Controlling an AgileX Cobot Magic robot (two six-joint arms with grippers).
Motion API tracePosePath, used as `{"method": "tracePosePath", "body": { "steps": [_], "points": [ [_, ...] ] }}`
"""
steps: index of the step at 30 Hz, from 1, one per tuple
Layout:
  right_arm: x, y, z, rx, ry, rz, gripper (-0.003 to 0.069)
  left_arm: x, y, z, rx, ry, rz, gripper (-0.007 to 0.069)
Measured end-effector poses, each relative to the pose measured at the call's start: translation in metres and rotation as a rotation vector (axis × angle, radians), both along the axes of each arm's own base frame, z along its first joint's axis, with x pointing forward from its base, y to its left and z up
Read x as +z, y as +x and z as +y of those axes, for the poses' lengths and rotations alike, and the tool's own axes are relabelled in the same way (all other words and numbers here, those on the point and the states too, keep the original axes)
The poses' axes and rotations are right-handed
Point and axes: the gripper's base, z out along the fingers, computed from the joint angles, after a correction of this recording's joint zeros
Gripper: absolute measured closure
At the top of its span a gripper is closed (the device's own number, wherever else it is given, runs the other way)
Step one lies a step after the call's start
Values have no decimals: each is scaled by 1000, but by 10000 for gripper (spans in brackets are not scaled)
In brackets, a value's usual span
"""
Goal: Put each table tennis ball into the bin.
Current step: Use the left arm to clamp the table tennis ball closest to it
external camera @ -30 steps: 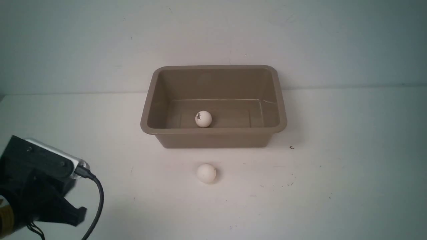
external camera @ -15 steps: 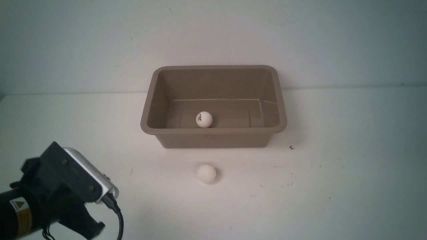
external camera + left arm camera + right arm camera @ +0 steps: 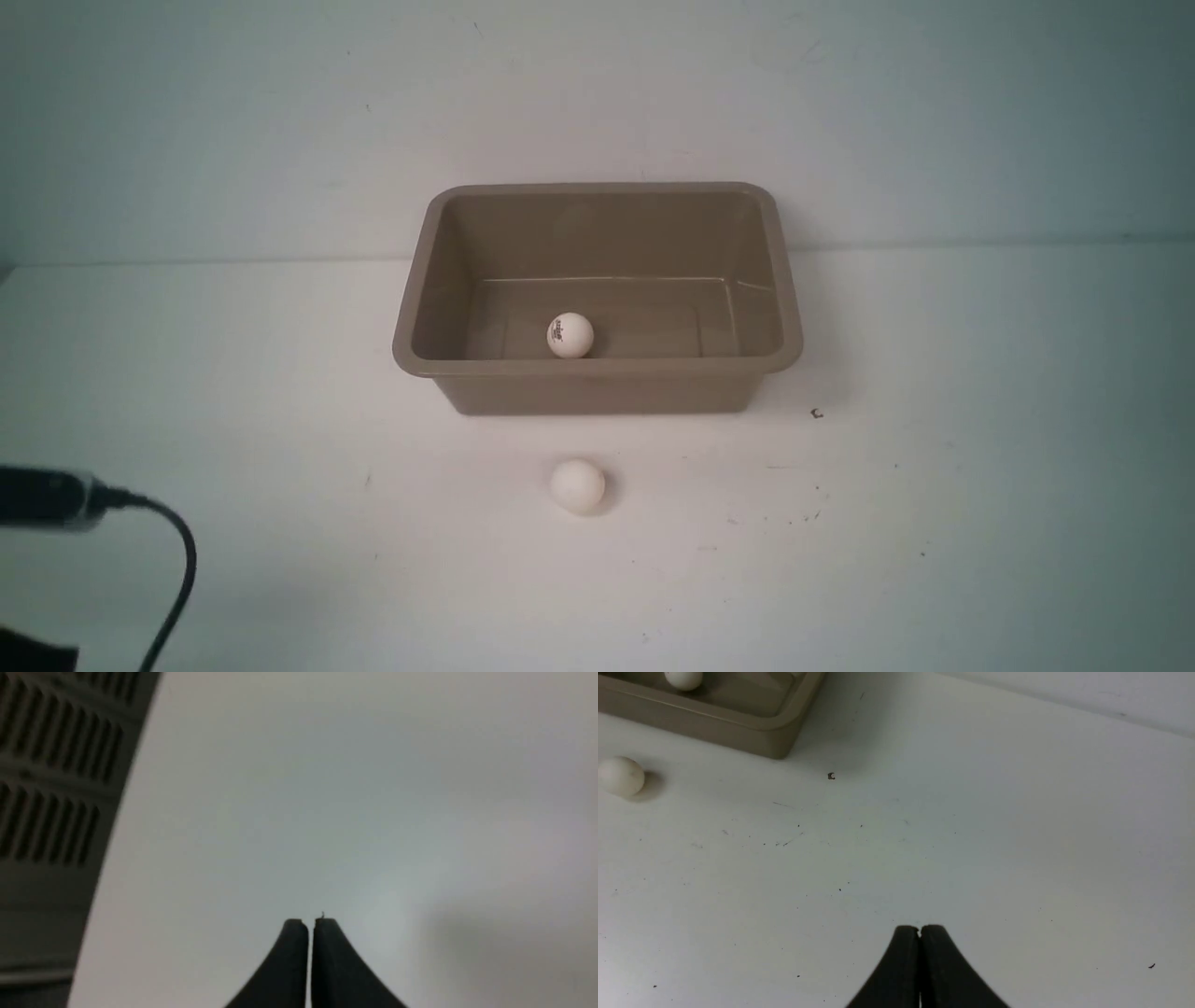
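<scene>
One ball (image 3: 569, 335) is in the bin (image 3: 597, 366) — the other ball (image 3: 577, 485) lies on the worktop (image 3: 934, 523) before it, well away from both jaws. Both are clenched, empty.

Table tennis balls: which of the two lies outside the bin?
The ball with no logo showing: it rests on the table, in front of the bin. The other ball, with a dark logo, lies inside the bin.
</scene>
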Motion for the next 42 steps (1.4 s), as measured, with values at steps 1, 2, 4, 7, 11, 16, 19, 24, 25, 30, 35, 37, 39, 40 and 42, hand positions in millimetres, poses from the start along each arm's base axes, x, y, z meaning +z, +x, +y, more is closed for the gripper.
{"method": "tracePosePath", "body": {
  "steps": [1,2,4,7,11,16,19,24,25,30,35,37,39,40,42],
  "points": [
    [0,0,0,0,1,-3,676,-4,-6,-3,-47,-24,100,629],
    [0,0,0,2,4,-6,676,-6,-9,-9,-94,-70,172,629],
    [1,0,1,3,7,-7,676,-3,-9,-22,-184,-191,232,629],
    [1,0,1,4,12,-5,676,11,2,-41,-348,-338,191,629],
    [0,0,1,4,11,-2,676,47,29,-68,-492,-562,-96,629],
    [-1,-2,-1,-4,-7,10,676,73,50,-81,-667,-611,-310,611],
    [3,-11,-6,-15,-30,-37,676,66,63,-90,-783,-639,-321,538],
    [13,-39,-17,-28,-32,-159,676,47,78,-96,-810,-692,-283,403],
    [13,-44,-19,-30,-30,-168,676,44,81,-96,-812,-696,-277,370],
    [10,-67,-26,-46,-26,-163,676,31,89,-102,-836,-706,-249,269],
    [8,-70,-27,-49,-26,-142,676,22,89,-130,-926,-688,-218,239],
    [8,-70,-27,-49,-27,-138,676,21,89,-144,-954,-662,-214,239],
    [7,-71,-27,-51,-29,-128,676,20,89,-160,-969,-614,-223,239],
    [7,-71,-27,-51,-29,-128,676,20,90,-159,-964,-607,-228,239],
    [7,-71,-27,-52,-30,-121,676,19,90,-173,-958,-564,-243,239]
  ]
}}
